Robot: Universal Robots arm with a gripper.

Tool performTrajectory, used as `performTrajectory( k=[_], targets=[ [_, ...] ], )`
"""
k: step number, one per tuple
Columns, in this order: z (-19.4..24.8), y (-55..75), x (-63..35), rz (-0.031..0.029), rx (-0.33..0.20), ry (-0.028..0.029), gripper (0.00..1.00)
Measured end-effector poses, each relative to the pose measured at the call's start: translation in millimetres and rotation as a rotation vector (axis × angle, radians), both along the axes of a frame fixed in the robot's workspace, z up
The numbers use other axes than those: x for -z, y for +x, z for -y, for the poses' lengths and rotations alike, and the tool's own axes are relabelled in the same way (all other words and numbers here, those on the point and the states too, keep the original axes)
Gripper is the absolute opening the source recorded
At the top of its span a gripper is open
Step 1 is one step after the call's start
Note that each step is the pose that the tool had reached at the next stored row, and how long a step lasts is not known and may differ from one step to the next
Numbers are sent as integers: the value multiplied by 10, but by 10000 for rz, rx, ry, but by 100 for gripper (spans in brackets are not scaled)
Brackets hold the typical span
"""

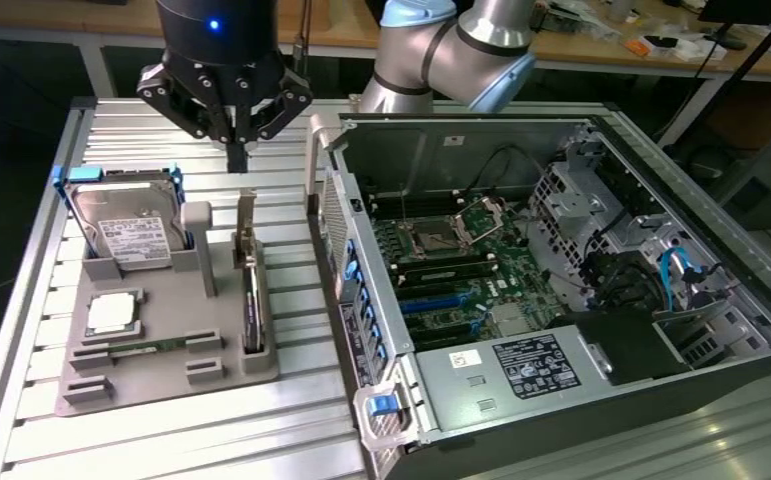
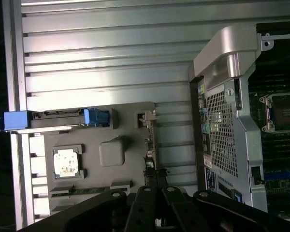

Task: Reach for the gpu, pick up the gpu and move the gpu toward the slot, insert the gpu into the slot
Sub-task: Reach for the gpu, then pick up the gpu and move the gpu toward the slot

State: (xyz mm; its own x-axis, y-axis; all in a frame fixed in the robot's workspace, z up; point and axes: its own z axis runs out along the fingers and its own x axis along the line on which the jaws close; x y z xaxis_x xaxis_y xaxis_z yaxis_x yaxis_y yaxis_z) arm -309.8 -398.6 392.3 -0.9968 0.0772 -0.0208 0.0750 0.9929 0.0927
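The fingers (image 1: 237,155) are pressed together and empty, hovering over the table (image 1: 198,440); the gpu (image 1: 249,295) stands on edge in the grey tray (image 1: 158,375), below them; its long axis runs parallel to the computer case (image 1: 559,400) alongside.

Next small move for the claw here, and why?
Probably open the claw: it hangs shut and empty in the air, apart from the gpu, which stands on edge in the grey holder. Shut fingers likely could not straddle the thin card.
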Motion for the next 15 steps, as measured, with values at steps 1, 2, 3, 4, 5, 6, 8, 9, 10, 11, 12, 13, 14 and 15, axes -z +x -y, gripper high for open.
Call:
performTrajectory(
  k=[1,2,3,4,5,6,8,9,10,11,12,13,14,15],
  targets=[
    [0,0,0,0,0,0,11],
    [0,-1,0,-1,1,0,11],
    [0,-1,0,-1,1,0,11],
    [0,-1,0,-1,1,0,11],
    [0,-2,0,-1,1,0,11],
    [0,-2,0,-1,2,-1,11],
    [0,-2,0,-1,1,0,11],
    [0,-2,0,-1,2,0,11],
    [0,-2,0,-1,1,0,11],
    [0,-1,0,-1,2,0,11],
    [0,-1,0,-1,1,0,11],
    [0,-1,0,-1,1,0,11],
    [0,-2,0,-1,1,0,17],
    [0,-1,0,-1,1,-1,24]
  ],
)
